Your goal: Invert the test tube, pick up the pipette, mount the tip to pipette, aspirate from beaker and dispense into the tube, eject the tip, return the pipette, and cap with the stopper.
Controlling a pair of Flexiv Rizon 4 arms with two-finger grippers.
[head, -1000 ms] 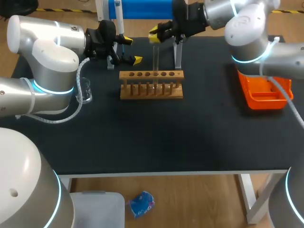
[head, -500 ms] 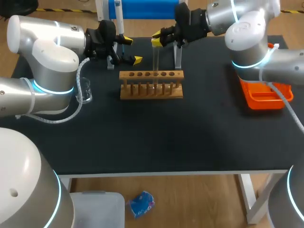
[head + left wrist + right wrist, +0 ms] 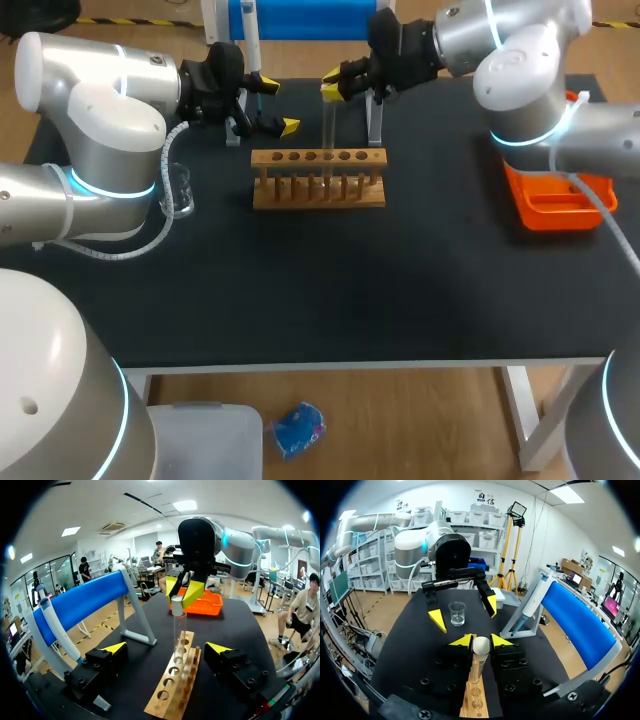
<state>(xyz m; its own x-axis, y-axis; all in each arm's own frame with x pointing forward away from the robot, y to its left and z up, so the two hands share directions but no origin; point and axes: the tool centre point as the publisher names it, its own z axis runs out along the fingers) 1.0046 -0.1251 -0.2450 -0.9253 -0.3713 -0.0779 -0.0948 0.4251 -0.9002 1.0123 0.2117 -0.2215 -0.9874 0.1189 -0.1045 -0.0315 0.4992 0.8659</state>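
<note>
- Head view: the test tube (image 3: 327, 135) stands upright in the wooden rack (image 3: 318, 190), far on the tabletop (image 3: 320, 290); the right fingers (image 3: 333, 88) pinch its top.
- Left wrist view: the left fingers (image 3: 116, 648) are spread wide, with the rack ahead of them.
- Right wrist view: both yellow tips touch the tube's top.

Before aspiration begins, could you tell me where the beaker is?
In the head view the beaker stands on the table's left side, close beside the left arm and left of the wooden rack.
</note>
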